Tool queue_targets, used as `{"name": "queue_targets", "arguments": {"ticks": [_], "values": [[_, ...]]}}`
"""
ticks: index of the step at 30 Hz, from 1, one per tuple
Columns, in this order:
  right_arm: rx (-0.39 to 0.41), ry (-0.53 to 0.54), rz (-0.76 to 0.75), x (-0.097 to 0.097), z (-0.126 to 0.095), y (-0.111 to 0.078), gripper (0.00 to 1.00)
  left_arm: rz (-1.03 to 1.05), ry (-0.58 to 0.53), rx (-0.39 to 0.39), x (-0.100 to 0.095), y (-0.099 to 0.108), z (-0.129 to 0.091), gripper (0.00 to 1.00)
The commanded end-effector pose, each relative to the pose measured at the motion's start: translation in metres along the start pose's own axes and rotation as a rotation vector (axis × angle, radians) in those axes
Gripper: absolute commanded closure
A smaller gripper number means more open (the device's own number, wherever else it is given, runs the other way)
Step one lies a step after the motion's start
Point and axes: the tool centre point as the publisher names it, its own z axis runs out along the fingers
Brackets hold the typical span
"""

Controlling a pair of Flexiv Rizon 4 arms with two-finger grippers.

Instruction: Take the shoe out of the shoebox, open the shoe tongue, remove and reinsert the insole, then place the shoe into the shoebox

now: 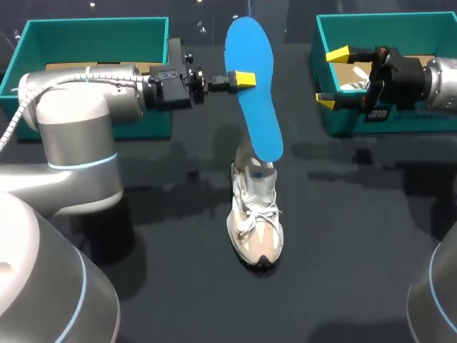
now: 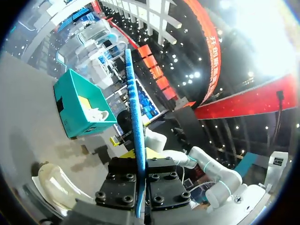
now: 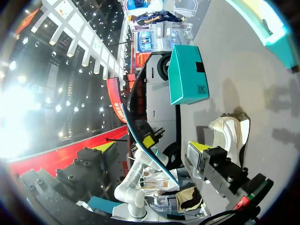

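Blue and nearly upright, the insole (image 1: 255, 86) hung clenched at one edge in the left arm's jaws, its lower end over the heel opening of the pale sneaker (image 1: 255, 229) on the black worktop (image 1: 343, 236). The right arm's jaws stood released at the right teal shoebox (image 1: 343, 121). Reinsertion would likely go best slanted toward the toe, with the sneaker steadied and its tongue held back.

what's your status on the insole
Left gripper shut on blue insole, lower end over sneaker opening. Right gripper open, empty, by right shoebox. Nothing blocking sneaker.
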Motion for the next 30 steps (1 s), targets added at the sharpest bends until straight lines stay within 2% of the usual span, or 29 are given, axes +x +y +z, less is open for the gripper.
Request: {"name": "queue_targets", "arguments": {"ticks": [1, 11, 22, 30], "values": [[-0.002, -0.002, 0.001, 0.0, 0.0, -0.001, 0.0, -0.048, -0.007, -0.016, -0.003, 0.0, 0.005, 1.0], [-0.002, -0.002, 0.001, 0.0, 0.0, -0.001, 0.0, -0.223, 0.05, -0.02, -0.008, 0.004, 0.009, 1.0], [-0.002, -0.002, 0.001, 0.0, 0.0, -0.001, 0.0, -0.394, 0.045, 0.003, -0.018, 0.003, 0.01, 1.0], [0.01, -0.125, -0.091, 0.013, -0.004, -0.002, 0.0, -0.42, 0.044, 0.013, -0.02, 0.005, 0.013, 1.0]]}}
